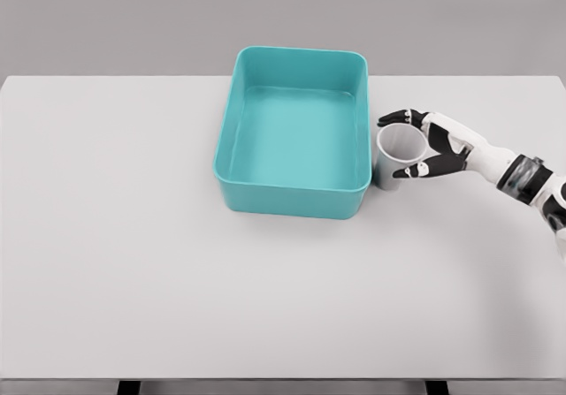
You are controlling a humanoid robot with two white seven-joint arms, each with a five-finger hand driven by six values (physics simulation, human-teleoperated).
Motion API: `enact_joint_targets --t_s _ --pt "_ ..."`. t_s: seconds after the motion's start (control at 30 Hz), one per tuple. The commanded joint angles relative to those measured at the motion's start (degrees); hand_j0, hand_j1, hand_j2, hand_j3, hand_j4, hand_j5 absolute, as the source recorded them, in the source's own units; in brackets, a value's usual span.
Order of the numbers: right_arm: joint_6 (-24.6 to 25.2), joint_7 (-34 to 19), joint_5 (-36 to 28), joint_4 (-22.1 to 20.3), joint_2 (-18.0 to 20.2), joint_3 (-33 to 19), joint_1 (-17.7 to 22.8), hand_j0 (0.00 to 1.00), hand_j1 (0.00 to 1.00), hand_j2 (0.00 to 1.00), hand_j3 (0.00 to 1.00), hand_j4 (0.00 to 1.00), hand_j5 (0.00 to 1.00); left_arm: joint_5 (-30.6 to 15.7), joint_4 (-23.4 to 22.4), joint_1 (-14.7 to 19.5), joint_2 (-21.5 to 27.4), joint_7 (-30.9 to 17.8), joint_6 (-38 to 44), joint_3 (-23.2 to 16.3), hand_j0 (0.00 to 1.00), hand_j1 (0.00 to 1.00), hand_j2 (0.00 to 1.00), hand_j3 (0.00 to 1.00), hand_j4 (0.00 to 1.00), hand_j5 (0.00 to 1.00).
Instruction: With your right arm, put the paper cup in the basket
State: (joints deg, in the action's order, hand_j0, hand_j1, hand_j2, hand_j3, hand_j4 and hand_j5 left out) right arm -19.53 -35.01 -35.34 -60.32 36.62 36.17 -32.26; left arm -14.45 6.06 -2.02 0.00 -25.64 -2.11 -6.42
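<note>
Here's the scene from the head camera: a pale grey tabletop [177, 262] fills most of the frame, and a teal basket [232, 176] sits on it toward the far side, a little right of centre. It's a rectangular tub with rounded corners and its floor is in plain sight.

Over on the right, the right arm [522, 176] reaches in from the picture's right edge, white shell with dark joints, stretched out across the tabletop toward the basket. And the right hand [435, 148] is on the paper cup [395, 155]! The fingers [400, 117] curl around the cup's far side near the rim, while the thumb shows at the near side lower down, so the cup sits clasped between them. That's a grasp, fingers wrapped on the cup wall.

The cup itself is white and upright, its round opening turned up toward the camera. It stands just outside the basket, right beside the basket's right wall near the front right corner, very close to it; whether the two actually touch I can't tell from here. Whether the cup's base rests on the tabletop or is raised a hair is also not clear.

The cup is not in the basket.
</note>
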Motion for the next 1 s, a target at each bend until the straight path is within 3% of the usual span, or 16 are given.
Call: enact_joint_targets --t_s 0.0,0.23,0.53,0.73,0.97 --pt "-0.16 0.01 -0.35 -0.14 0.21 -0.39 0.00 0.67 0.67 0.67 0.67 0.67 0.67 -0.05 0.01 0.00 0.00 -0.02 0.00 0.00 1.00 1.00 1.00 1.00 1.00 1.00" --pt "-4.55 0.01 -0.26 -0.93 0.82 -2.76 -0.18 0.67 0.67 0.67 0.67 0.67 0.67 -0.05 0.01 0.00 0.00 -0.02 0.00 0.00 1.00 1.00 1.00 1.00 1.00 1.00" --pt "-6.92 0.01 4.49 -8.93 1.09 -8.13 -0.18 0.67 0.67 0.67 0.67 0.67 0.67 -0.05 0.01 0.00 0.00 -0.02 0.00 0.00 1.00 1.00 1.00 1.00 1.00 1.00" --pt "-6.57 0.01 10.90 -14.12 0.38 -12.26 -0.09 0.66 0.66 0.66 0.66 0.66 0.66 -0.05 0.01 0.00 0.00 -0.02 0.00 0.00 1.00 1.00 1.00 1.00 1.00 1.00" --pt "-6.04 0.01 14.77 -18.60 0.12 -12.79 -0.79 0.62 0.62 0.62 0.62 0.62 0.62 -0.05 0.01 0.00 0.00 -0.02 0.00 0.00 1.00 1.00 1.00 1.00 1.00 1.00"
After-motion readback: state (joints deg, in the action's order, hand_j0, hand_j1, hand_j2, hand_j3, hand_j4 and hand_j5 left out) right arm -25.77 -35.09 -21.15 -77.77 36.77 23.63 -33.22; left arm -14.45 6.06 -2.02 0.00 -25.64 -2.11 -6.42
